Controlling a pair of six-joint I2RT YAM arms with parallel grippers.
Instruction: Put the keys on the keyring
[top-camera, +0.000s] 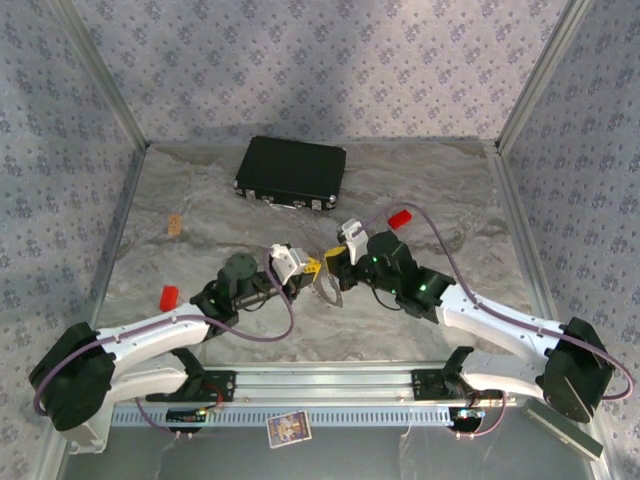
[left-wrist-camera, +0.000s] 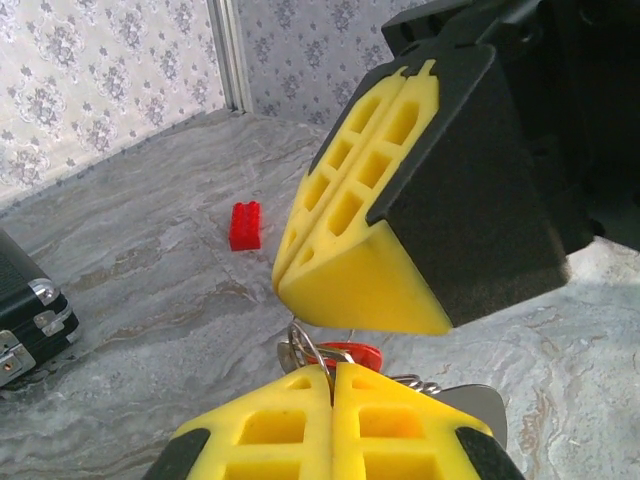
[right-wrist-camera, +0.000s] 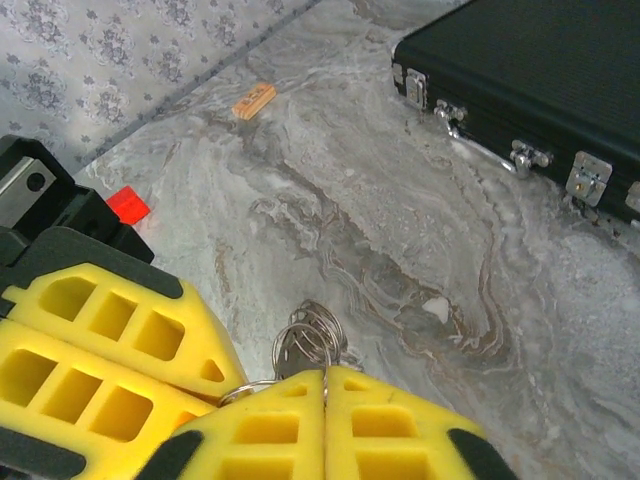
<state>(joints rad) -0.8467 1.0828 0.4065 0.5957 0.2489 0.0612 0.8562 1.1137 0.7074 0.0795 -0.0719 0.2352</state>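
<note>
My two grippers meet fingertip to fingertip above the middle of the table. The left gripper (top-camera: 309, 268) (left-wrist-camera: 333, 368) is shut, and the thin silver wire of the keyring (left-wrist-camera: 305, 345) is pinched between its yellow pads. Just behind them hangs the red key head (left-wrist-camera: 352, 353), and a silver blade (left-wrist-camera: 482, 402) sticks out to the right. The right gripper (top-camera: 333, 263) (right-wrist-camera: 325, 375) is also shut on the keyring's (right-wrist-camera: 312, 338) wire loops, with a silver key part among them. The bunch (top-camera: 328, 291) dangles below both grippers. The blue-headed key is hidden.
A black case (top-camera: 291, 172) lies at the back centre. One red block (top-camera: 400, 217) sits right of the grippers, another (top-camera: 168, 296) near the left arm. A small tan block (top-camera: 175, 225) rests at the left. Metal frame posts and patterned walls border the table.
</note>
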